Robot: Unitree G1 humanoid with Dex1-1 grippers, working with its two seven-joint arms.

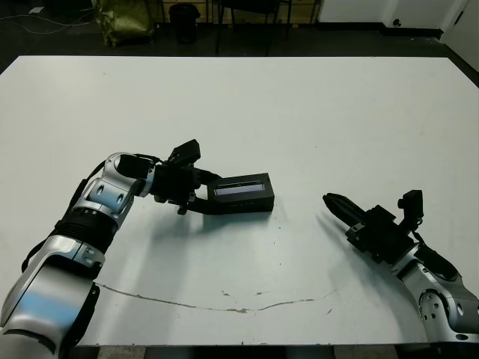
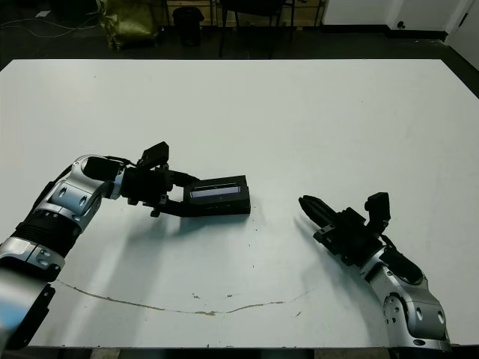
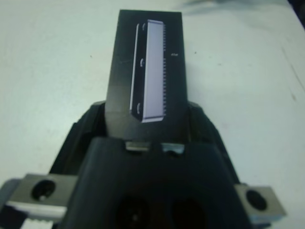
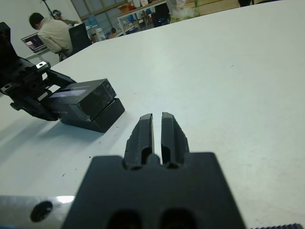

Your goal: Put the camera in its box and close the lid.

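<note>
Head view: the left tool (image 1: 196, 196) grips the lid's (image 1: 243, 190) end, the lid sitting on the box (image 1: 238, 203) mid-tabletop, at the tool's 3 o'clock. A skewed lid may jam.

Right wrist view: the right tool (image 4: 157, 131), nearly shut, holds nothing; the box lies at its 10 o'clock.
</note>
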